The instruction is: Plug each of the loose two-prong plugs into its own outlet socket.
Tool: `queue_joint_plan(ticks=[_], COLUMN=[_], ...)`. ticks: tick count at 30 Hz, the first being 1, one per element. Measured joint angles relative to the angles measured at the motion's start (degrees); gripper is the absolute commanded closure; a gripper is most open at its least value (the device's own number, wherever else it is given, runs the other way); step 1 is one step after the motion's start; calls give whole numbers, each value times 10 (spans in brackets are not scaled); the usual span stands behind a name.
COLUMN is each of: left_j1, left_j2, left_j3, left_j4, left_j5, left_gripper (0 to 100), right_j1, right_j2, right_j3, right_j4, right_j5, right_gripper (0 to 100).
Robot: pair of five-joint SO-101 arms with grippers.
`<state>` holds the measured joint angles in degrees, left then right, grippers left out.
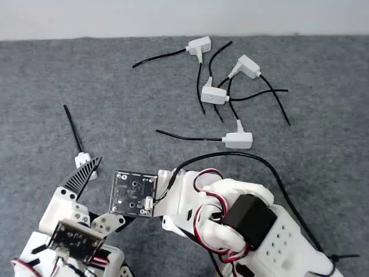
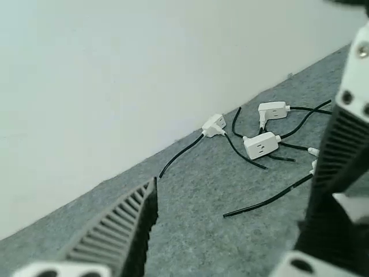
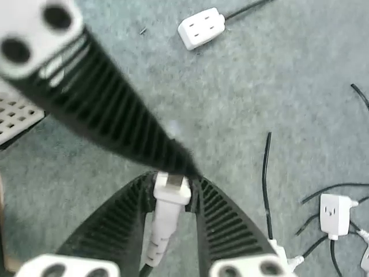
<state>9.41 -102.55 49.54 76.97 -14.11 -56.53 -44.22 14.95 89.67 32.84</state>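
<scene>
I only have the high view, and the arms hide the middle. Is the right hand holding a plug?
Observer: Yes. The right wrist view shows the right hand shut on a white plug.
Operator: And the other arm?
Observer: The left hand is open. In the left wrist view its fingers stand wide apart, gripping nothing.
</scene>
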Motion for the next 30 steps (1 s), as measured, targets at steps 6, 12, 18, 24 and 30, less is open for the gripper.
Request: queue_joint_plan(ticks=[6, 12, 18, 24, 30], left_j1=[7, 9, 11, 11, 11], left_j2=[0, 0, -2, -3, -5], left_j3=[-25, 8, 52, 58, 58], left_j4=[28, 11, -33, -39, -39], left_j5=[-5, -3, -4, -3, -3], left_gripper=[613, 613, 613, 613, 613], right_j1=[-1, 2, 4, 5, 5], right_j2=[0, 0, 1, 1, 1], right_j3=[1, 1, 3, 3, 3], right_j4=[-16, -17, -17, -17, -10], right_j5=[2, 2, 1, 1, 1], right_gripper=[991, 991, 991, 991, 991])
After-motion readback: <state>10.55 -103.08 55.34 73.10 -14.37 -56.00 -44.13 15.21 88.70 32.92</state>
